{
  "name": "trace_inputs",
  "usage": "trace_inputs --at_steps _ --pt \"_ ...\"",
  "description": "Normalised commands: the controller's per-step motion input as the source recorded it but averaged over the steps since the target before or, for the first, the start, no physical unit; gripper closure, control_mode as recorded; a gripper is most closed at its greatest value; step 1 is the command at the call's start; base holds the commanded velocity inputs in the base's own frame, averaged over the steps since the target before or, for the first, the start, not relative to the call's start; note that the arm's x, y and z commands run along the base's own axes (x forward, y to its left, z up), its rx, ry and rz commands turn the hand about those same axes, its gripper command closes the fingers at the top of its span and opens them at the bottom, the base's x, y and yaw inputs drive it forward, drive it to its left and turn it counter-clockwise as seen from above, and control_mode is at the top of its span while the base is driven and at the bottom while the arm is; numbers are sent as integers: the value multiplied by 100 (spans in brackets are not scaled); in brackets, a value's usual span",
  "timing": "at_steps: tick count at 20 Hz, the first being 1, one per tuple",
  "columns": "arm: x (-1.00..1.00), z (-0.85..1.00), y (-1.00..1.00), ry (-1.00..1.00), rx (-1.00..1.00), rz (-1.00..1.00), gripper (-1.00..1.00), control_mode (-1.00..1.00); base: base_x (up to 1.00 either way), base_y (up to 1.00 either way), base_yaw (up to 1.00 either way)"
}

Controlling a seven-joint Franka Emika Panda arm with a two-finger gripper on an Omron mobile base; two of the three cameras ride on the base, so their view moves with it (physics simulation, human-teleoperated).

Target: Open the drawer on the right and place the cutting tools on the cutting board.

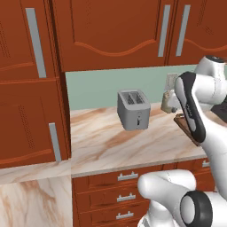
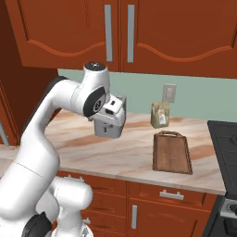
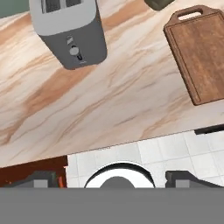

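The dark brown cutting board point(image 2: 172, 152) lies bare on the marble counter, its handle loop toward the wall. It also sits at the upper right of the hand view point(image 3: 203, 52), and my arm partly covers it in the left base view point(image 1: 185, 125). My gripper point(image 3: 113, 179) hovers above the counter's front edge, left of the board and in front of the toaster. It is open, its fingertips point(image 3: 41, 179) wide apart with nothing between them. The wooden drawer box is not pulled out anywhere. The peeler and the knife are hidden.
A grey toaster point(image 1: 133, 109) stands mid-counter near the wall. A small olive bag point(image 2: 160, 115) sits by the wall behind the board. A dark stove point(image 2: 224, 139) borders the counter on the right. Narrow drawer fronts point(image 1: 127, 196) with silver pulls run below.
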Motion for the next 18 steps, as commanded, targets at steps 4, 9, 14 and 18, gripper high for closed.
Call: trace_inputs --at_steps 4,9,14,18 --pt "-37 -26 -100 0 12 -34 -100 -100 0 0 0" --pt "-40 -23 -100 -7 16 -32 -100 -100 0 0 0" --pt "-42 -36 -100 -7 18 -31 -100 -100 0 0 0" --pt "-35 -44 -100 -11 15 -27 -100 -100 0 0 0"
